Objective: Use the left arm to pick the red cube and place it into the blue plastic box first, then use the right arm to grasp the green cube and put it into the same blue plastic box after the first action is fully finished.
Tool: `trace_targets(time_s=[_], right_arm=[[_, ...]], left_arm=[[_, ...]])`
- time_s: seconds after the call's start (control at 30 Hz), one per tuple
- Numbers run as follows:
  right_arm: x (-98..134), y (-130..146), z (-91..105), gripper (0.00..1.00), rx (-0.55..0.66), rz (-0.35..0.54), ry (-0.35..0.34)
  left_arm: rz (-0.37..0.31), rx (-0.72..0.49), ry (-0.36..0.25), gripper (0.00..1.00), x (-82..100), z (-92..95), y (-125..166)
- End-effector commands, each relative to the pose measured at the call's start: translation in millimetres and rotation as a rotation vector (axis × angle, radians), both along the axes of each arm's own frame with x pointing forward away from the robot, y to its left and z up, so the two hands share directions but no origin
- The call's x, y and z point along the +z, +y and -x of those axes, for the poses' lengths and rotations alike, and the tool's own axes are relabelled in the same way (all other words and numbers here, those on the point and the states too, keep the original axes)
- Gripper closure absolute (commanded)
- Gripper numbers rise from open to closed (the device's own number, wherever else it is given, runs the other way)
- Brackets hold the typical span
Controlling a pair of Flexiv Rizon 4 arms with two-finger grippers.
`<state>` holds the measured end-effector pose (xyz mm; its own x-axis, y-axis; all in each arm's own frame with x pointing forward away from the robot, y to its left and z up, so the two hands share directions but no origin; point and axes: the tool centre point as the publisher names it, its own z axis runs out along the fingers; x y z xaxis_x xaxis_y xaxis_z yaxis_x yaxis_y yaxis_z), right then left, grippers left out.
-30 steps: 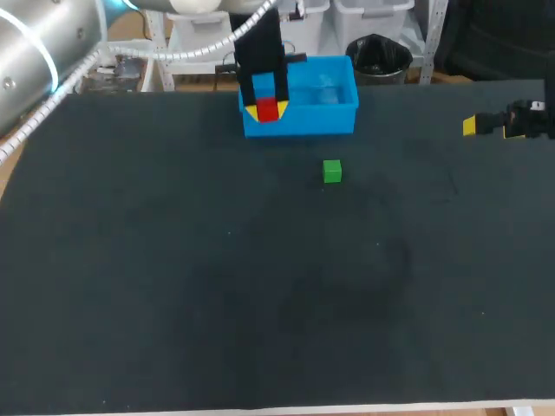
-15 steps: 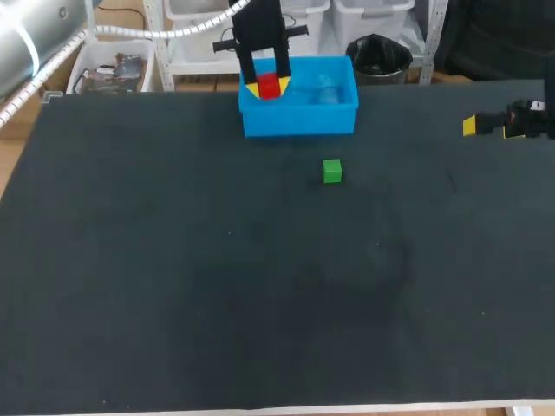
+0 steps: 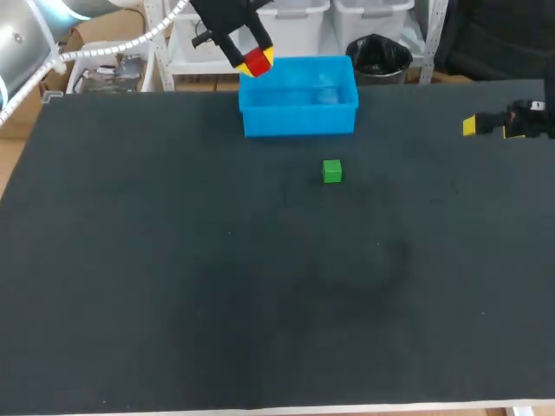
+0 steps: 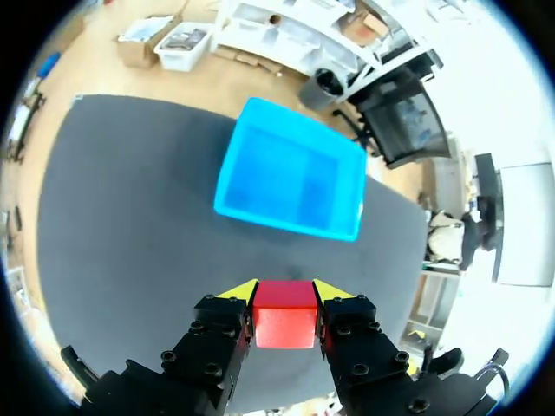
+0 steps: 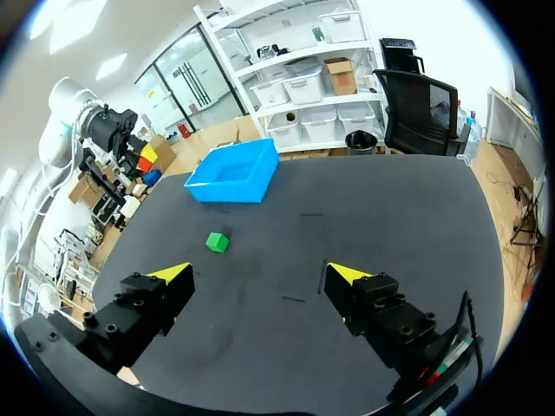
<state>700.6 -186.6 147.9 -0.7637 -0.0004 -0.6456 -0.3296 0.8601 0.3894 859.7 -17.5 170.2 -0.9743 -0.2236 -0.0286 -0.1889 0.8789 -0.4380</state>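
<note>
Overhead, the left gripper [image 3: 257,61] hangs tilted above the far edge of the table [image 3: 173,286], at the far left corner of the blue plastic box [image 3: 299,120]. Its two yellow-tipped fingers are clamped on the red cube [image 3: 255,63] from opposite sides. In the left wrist view the red cube [image 4: 284,314] sits squarely between the fingertips of the left gripper [image 4: 284,290]. The blue plastic box [image 4: 286,224] lies ahead of it, open side up, apart from the cube; the cube is up in the air, not inside the box.

The box stands near the middle of the table's far edge. The green cube [image 3: 332,171] rests on the table just in front of it, nearer the box's right end and not touching it.

The right gripper [image 3: 469,126] is at the table's right edge, towards the far right corner. In its wrist view the right gripper [image 5: 260,274] has its fingers spread wide with nothing between them, and the green cube [image 5: 217,242] and blue plastic box [image 5: 232,189] lie well ahead.
</note>
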Motion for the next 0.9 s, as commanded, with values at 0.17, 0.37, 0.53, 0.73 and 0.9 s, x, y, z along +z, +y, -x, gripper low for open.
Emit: trace_targets(time_s=[0.17, 0.37, 0.53, 0.73, 0.9], right_arm=[[0.9, 0.5, 0.3, 0.00, -0.003, 0.003, 0.002], [0.9, 0.5, 0.3, 0.00, -0.003, 0.003, 0.002], [0.9, 0.5, 0.3, 0.00, -0.003, 0.003, 0.002], [0.9, 0.5, 0.3, 0.00, -0.003, 0.003, 0.002], [0.9, 0.5, 0.3, 0.00, -0.003, 0.003, 0.002]], left_arm=[[0.033, -0.013, 0.019, 1.00, -9.1, -38.8, -15.1], [0.053, -0.018, 0.050, 1.00, -14.4, -61.9, -26.7], [0.043, -0.009, 0.065, 1.00, -18.7, -87.2, -33.5], [0.050, 0.017, 0.081, 1.00, -21.5, -114.5, -33.1], [0.063, 0.028, 0.094, 1.00, -27.0, -129.4, -31.0]])
